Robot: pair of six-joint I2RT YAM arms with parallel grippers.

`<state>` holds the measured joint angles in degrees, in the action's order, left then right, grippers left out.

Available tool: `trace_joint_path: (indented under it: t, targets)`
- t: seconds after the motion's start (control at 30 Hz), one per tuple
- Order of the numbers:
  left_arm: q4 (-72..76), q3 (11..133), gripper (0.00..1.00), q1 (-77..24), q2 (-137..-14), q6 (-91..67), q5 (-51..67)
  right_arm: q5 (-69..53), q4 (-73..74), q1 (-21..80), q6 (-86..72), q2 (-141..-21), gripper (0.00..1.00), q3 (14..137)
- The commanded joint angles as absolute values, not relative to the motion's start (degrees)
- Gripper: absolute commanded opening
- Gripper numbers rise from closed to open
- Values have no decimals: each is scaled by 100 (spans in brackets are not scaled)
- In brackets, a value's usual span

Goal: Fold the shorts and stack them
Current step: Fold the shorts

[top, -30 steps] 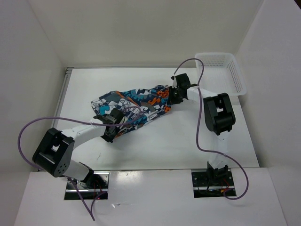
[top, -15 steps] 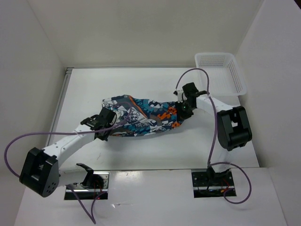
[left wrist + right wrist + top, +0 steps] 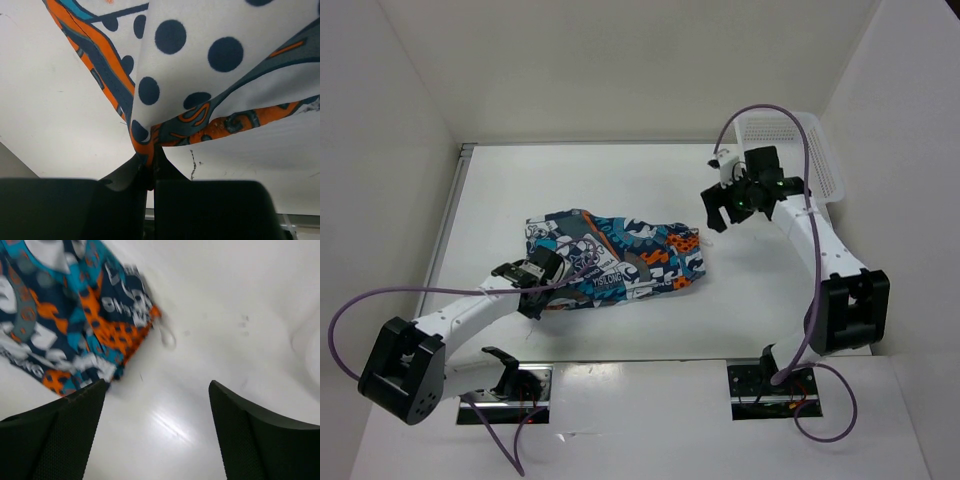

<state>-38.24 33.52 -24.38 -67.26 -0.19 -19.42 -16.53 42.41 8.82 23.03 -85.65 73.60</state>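
Shorts point(image 3: 615, 260): roughly folded, lying flat.
Left gripper point(image 3: 150, 167): pinching left edge, likely to flatten fold.
Right gripper point(image 3: 722, 210): fingers spread, empty, right of shorts.

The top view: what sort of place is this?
Likely a robot test booth: plain white walls box in a white table, two white robot arms bolted at its near edge, colourful printed cloth shorts lying on it.

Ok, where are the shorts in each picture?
Top external: the shorts sit left of the middle of the table.
Left wrist: the shorts fill the top, pinched by the left end effector.
Right wrist: the shorts are in the upper left corner, blurred.
Shared landmark: the white table shows under them in all three.
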Motion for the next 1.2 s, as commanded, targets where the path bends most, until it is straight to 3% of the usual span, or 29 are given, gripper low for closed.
trace_joint_path:
  t: [0.0,0.23,0.4,0.5,0.53,0.7,0.83,0.97,1.1,1.13,1.17]
  targets:
    - [-3648,3296,5,-2435,-6601,0,-2118,-1863,2835,1318,1367,-9076,86,7418]
    - [-3542,3410,5,-2435,-6715,0,-2224,-1794,1908,1503,590,-10458,76,7717]
    - [-3542,3411,5,-2435,-6768,0,-2224,-1706,1802,1696,519,-10915,75,7665]
    - [-3542,3410,5,-2435,-6768,0,-2171,-1354,1618,1802,344,-11091,66,7515]
    - [-3542,3410,5,-2435,-6768,0,-2171,-1275,1565,1802,291,-11170,61,7515]
    - [-3542,3533,5,-2382,-6768,0,-2057,-643,1328,1802,-245,-11224,0,7383]
    - [-3595,3244,5,-2382,-6522,0,-2136,-116,1222,1653,-1008,-11119,0,7654]
    - [-3542,2629,5,-2435,-5523,0,-2276,649,1169,1529,-1195,-11118,0,7831]
    - [-3542,2461,5,-2514,-5273,0,-2329,91,1169,1529,-1072,-11065,0,7770]
    - [-3542,2531,5,-2566,-5387,0,-2259,-182,1169,1529,-942,-11065,2,7717]
    - [-3542,2679,5,-2566,-5614,0,-2180,-419,1273,1529,-636,-10996,12,7717]
